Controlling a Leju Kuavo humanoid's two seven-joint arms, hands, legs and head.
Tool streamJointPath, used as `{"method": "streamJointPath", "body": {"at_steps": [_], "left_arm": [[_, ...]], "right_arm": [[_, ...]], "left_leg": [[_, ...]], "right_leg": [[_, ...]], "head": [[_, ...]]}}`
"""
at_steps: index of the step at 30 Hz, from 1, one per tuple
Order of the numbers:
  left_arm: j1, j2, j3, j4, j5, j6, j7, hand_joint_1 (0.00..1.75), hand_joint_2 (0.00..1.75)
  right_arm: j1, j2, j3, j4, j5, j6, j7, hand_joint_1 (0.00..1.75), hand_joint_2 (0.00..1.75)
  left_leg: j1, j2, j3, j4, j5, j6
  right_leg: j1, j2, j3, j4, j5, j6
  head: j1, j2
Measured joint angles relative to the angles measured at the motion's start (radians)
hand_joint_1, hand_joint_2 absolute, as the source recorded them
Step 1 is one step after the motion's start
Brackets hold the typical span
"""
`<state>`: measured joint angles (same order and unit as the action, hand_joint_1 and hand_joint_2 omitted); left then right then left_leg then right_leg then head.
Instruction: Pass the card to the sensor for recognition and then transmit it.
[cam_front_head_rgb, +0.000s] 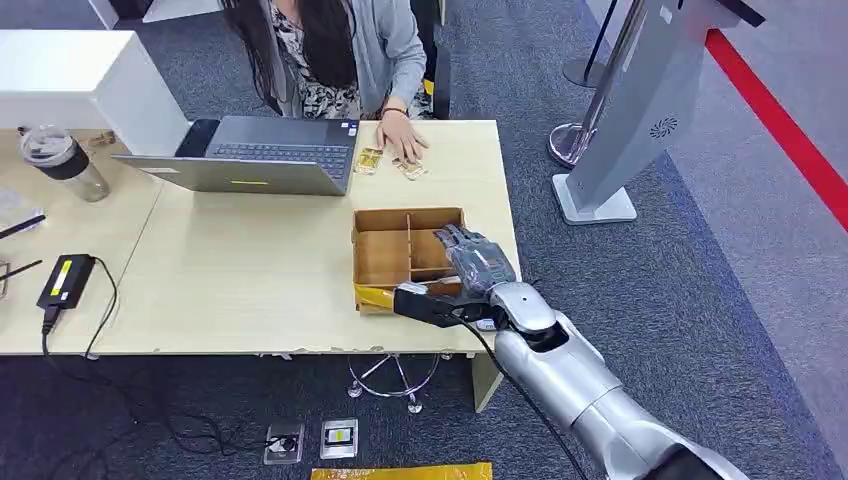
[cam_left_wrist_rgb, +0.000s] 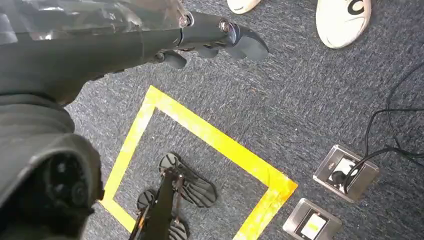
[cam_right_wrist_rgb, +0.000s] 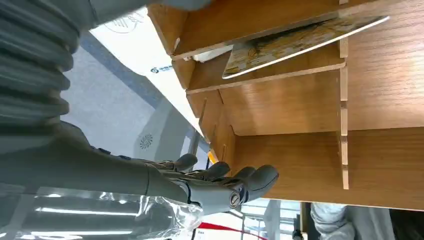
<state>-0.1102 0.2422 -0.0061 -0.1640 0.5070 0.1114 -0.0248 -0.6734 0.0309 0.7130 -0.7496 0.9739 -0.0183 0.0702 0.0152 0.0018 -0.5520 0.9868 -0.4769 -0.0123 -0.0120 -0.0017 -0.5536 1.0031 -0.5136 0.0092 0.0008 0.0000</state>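
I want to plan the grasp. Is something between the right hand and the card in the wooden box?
Nothing visible blocks it. The right hand is over the open-topped divided wooden box, holding nothing. In the right wrist view the card leans inside one compartment, with a thin divider beside it.

Little can be read. In the left wrist view, at the upper right of the frame, a white shoe (cam_left_wrist_rgb: 344, 20) bears a large black "C". In the right wrist view, a small blue logo with tiny lettering sits on the white panel (cam_right_wrist_rgb: 145, 50) at upper left, too small to read.
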Motion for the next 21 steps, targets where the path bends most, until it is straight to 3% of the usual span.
{"method": "streamJointPath", "body": {"at_steps": [21], "left_arm": [[0.0, 0.017, -0.007, 0.0, 0.006, -0.031, 0.0, 0.0, 0.0]], "right_arm": [[0.0, 0.02, 0.002, 0.003, -0.006, 0.008, -0.011, 0.0, 1.75]], "left_leg": [[0.0, 0.0, 0.0, 0.0, 0.0, 0.0]], "right_leg": [[0.0, 0.0, 0.0, 0.0, 0.0, 0.0]], "head": [[0.0, 0.0]]}}
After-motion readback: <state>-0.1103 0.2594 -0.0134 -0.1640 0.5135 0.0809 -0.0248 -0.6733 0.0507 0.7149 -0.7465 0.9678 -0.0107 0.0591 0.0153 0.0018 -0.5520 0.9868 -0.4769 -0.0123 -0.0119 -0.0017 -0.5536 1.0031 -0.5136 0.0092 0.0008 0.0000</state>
